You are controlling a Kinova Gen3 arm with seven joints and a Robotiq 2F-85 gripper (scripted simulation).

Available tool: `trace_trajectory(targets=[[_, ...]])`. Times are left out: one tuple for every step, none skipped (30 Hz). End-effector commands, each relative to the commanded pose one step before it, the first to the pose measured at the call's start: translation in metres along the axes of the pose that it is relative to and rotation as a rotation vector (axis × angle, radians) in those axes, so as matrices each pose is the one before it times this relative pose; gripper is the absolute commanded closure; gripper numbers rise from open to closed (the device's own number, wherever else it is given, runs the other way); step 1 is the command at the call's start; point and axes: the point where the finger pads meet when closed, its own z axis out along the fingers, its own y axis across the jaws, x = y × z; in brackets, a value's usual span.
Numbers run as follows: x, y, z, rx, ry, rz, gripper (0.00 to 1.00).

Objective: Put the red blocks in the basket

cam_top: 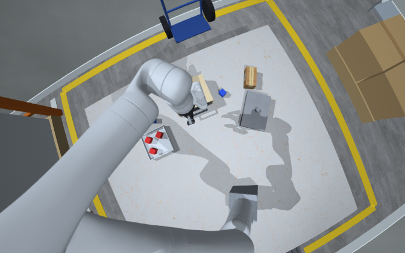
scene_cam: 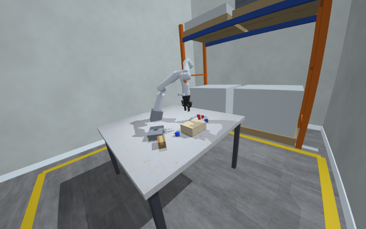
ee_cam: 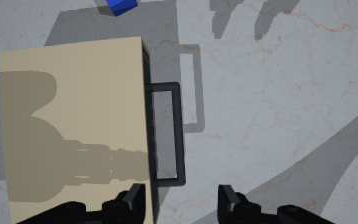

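Your tool [cam_top: 190,121] [scene_cam: 187,108] [ee_cam: 181,200] is half open and empty above the handle [cam_top: 200,111] [ee_cam: 179,135] of the cabinet [cam_top: 204,89] [scene_cam: 193,127] [ee_cam: 81,120], so coming down off-centre could knock it, while three red blocks [cam_top: 153,150] [scene_cam: 198,115] sit in the basket [cam_top: 170,149].

Above the light wooden cabinet [cam_top: 204,89] [scene_cam: 193,127] [ee_cam: 81,110], the arm [cam_top: 103,138] [scene_cam: 169,80] shows smooth pale-grey rounded tubes with thin seam rings, ending in black, angular, linked jaws [cam_top: 190,121] [scene_cam: 187,109]; its base is a grey block.
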Motion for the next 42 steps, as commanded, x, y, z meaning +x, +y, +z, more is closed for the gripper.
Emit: trace_trajectory(targets=[[0.01279,-0.00186,-0.00125,0.00334,-0.00749,-0.03096,0.47],[0.00312,-0.00014,-0.00018,0.00045,-0.00113,-0.00728,0.47],[0.00279,-0.00009,-0.00017,0.00044,-0.00102,-0.00652,0.47],[0.00247,-0.00005,-0.00015,0.00041,-0.00092,-0.00577,0.47],[0.00216,-0.00002,-0.00014,0.00038,-0.00081,-0.00505,0.47],[0.00186,0.00000,-0.00012,0.00034,-0.00070,-0.00434,0.47],[0.00157,0.00001,-0.00010,0.00030,-0.00060,-0.00367,0.47],[0.00130,0.00002,-0.00009,0.00025,-0.00050,-0.00303,0.47],[0.00104,0.00002,-0.00007,0.00021,-0.00040,-0.00243,0.47],[0.00081,0.00002,-0.00006,0.00016,-0.00031,-0.00188,0.47],[0.00000,0.00000,0.00000,0.00000,0.00000,0.00000,0.47],[0.00000,0.00000,0.00000,0.00000,0.00000,0.00000,0.47],[0.00059,0.00002,-0.00004,0.00012,-0.00023,-0.00139,0.47],[0.00041,0.00001,-0.00003,0.00008,-0.00016,-0.00096,0.47],[0.00026,0.00001,-0.00002,0.00005,-0.00010,-0.00060,0.47],[0.00013,0.00000,-0.00001,0.00003,-0.00005,-0.00032,0.47],[0.00005,0.00000,0.00000,0.00001,-0.00002,-0.00012,0.47],[0.00001,0.00000,0.00000,0.00000,0.00000,-0.00002,0.47],[0.00000,0.00000,0.00000,0.00000,0.00000,0.00000,0.47],[0.00000,0.00000,0.00000,0.00000,0.00000,0.00000,0.70],[0.00000,0.00000,0.00000,0.00000,0.00000,0.00000,0.70],[0.00000,0.00000,0.00000,0.00000,0.00000,0.00000,0.70],[0.00000,0.00000,0.00000,0.00000,0.00000,0.00000,0.70],[0.00000,0.00000,0.00000,0.00000,0.00000,0.00000,0.70],[0.00000,0.00000,0.00000,0.00000,0.00000,0.00000,0.70],[0.00000,0.00000,0.00000,0.00000,0.00000,0.00000,0.70],[0.00000,0.00000,0.00000,0.00000,0.00000,0.00000,0.70],[0.00000,0.00000,0.00000,0.00000,0.00000,0.00000,0.70],[0.00000,0.00000,0.00000,0.00000,0.00000,0.00000,0.70],[0.00000,0.00000,0.00000,0.00000,0.00000,0.00000,0.70],[0.00000,0.00000,0.00000,0.00000,0.00000,0.00000,0.70],[0.00000,0.00000,0.00000,0.00000,0.00000,0.00000,0.70],[0.00000,0.00000,0.00000,0.00000,0.00000,0.00000,0.70],[0.00000,0.00000,0.00000,0.00000,0.00000,0.00000,0.70],[0.00000,0.00000,0.00000,0.00000,0.00000,0.00000,0.70],[0.00000,0.00000,0.00000,0.00000,0.00000,0.00000,0.70],[0.00000,0.00000,0.00000,0.00000,0.00000,0.00000,0.70],[0.00000,0.00000,0.00000,0.00000,0.00000,0.00000,0.70],[0.00000,0.00000,0.00000,0.00000,0.00000,0.00000,0.70],[0.00000,0.00000,0.00000,0.00000,0.00000,0.00000,0.70],[0.00000,0.00000,0.00000,0.00000,0.00000,0.00000,0.70],[0.00000,0.00000,0.00000,0.00000,0.00000,0.00000,0.70]])
